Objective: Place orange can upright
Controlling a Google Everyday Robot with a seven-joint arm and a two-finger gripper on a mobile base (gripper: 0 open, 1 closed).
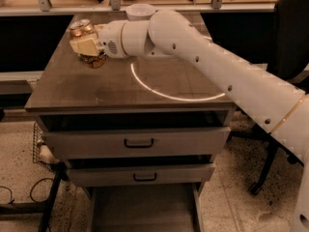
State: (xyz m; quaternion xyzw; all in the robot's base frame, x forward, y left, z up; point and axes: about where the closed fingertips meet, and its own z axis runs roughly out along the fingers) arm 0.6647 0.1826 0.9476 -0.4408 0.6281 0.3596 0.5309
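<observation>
The orange can (80, 28) is in my gripper (86, 45) at the back left of the dark table top (91, 88). The can stands nearly upright, leaning a little. Its silver top points up and its lower end (96, 61) is at or just above the table surface; I cannot tell whether it touches. The beige fingers (85, 44) are closed around the can's middle and hide most of its body. My white arm reaches in from the right across the table.
A white bowl (140, 11) sits at the table's back edge behind the wrist. A bright ring of light (169, 93) lies on the table top. Three drawers (139, 142) are below. A black chair (289, 37) stands at the right, a wire basket (39, 139) at the lower left.
</observation>
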